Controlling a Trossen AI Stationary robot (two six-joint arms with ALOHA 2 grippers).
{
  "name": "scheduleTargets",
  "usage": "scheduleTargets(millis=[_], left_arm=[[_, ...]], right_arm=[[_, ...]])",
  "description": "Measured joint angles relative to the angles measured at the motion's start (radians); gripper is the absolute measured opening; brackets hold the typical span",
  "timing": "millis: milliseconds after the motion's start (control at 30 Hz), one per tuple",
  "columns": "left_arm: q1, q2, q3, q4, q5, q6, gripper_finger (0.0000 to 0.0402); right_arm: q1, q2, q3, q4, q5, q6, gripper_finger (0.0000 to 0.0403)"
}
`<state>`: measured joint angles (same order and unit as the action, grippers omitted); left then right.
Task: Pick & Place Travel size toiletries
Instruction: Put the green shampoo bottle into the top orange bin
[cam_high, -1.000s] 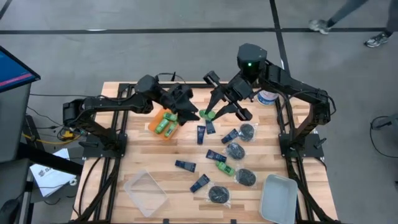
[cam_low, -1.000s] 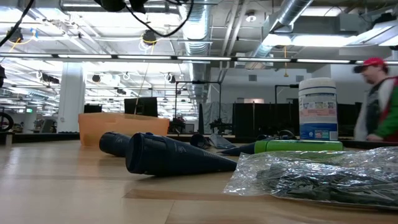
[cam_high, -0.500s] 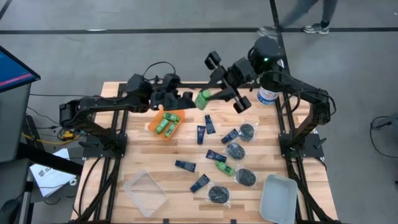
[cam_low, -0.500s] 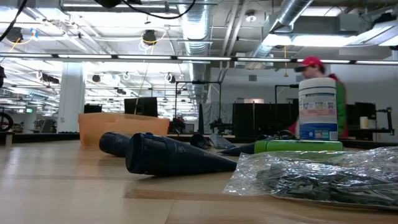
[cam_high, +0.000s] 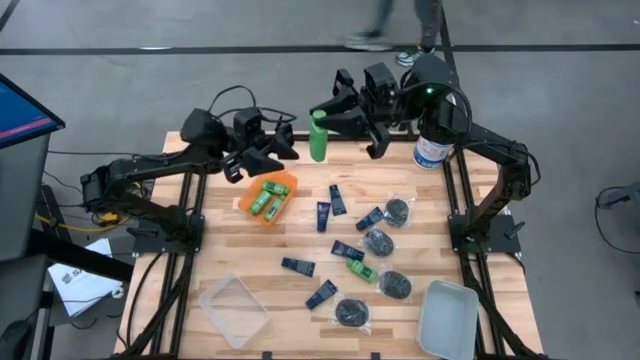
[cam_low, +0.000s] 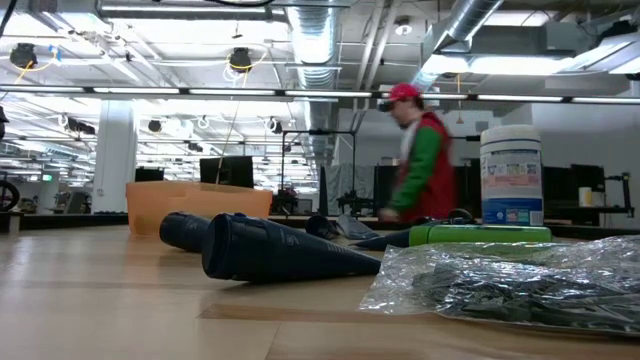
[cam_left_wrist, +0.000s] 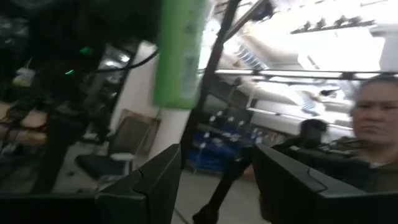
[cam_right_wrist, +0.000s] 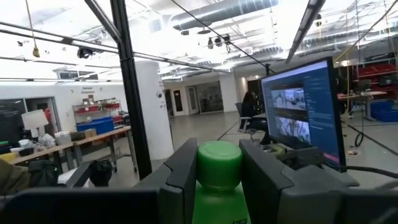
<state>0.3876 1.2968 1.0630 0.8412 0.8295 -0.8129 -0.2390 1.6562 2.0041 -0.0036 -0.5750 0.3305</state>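
Observation:
My right gripper (cam_high: 335, 122) is raised above the table's far edge and is shut on a bright green bottle (cam_high: 318, 137), whose cap (cam_right_wrist: 219, 163) stands up between the fingers. My left gripper (cam_high: 283, 150) is open, just left of that bottle and apart from it. The bottle (cam_left_wrist: 180, 50) shows ahead in the left wrist view. An orange tray (cam_high: 268, 195) holds more green bottles. Navy tubes (cam_high: 324, 215), black round pieces in clear packets (cam_high: 394, 285) and another green bottle (cam_high: 362, 270) lie flat on the table. My right gripper pinches the green bottle's cap (cam_right_wrist: 217, 202) between its two fingers (cam_right_wrist: 180, 180). The fingers reach in level from the table's right. The bottle stands upright, cap up, lifted clear of the table.
A white canister with a blue label (cam_high: 432, 152) stands at the far right corner. A clear container (cam_high: 235, 310) and a pale grey tray (cam_high: 447, 318) sit at the near edge. A person in a red cap (cam_low: 415, 150) walks beyond the table.
My right gripper has lifted the green bottle higher and moved toward the far edge, turning level so the bottle stands upright. My left gripper has drawn back from the orange tray toward the far left and risen.

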Motion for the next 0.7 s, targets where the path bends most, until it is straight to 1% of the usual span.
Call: scheduleTargets(millis=[67,233,300,367,433,500,567,633,700], left_arm=[[0.020,0.003,0.000,-0.030,0.017,0.005,0.0192],[0.073,0.039,0.000,-0.038,0.088,0.027,0.0198],[0.084,0.054,0.008,-0.034,0.098,0.010,0.0202],[0.090,0.071,0.028,-0.036,0.130,-0.013,0.0207],[0.081,0.093,0.060,-0.032,0.162,-0.026,0.0213],[0.077,0.115,0.090,-0.033,0.204,-0.037,0.0218],[0.076,0.131,0.121,-0.033,0.242,-0.045,0.0223],[0.081,0.134,0.133,-0.032,0.257,-0.057,0.0228],[0.084,0.134,0.135,-0.031,0.260,-0.056,0.0232]], right_arm=[[0.001,0.000,0.000,0.000,0.000,0.000,0.0088],[0.003,0.001,0.000,0.012,-0.001,0.000,0.0088],[0.004,0.007,-0.003,0.023,-0.002,-0.006,0.0088],[0.011,0.030,-0.007,0.058,-0.004,-0.010,0.0088],[0.015,0.051,-0.013,0.077,-0.023,0.022,0.0088],[0.016,0.083,-0.010,0.153,-0.040,0.059,0.0088],[0.013,0.089,-0.012,0.177,-0.096,0.124,0.0088],[0.010,0.112,-0.006,0.217,-0.109,0.147,0.0088],[0.009,0.114,-0.012,0.202,-0.121,0.161,0.0088]])
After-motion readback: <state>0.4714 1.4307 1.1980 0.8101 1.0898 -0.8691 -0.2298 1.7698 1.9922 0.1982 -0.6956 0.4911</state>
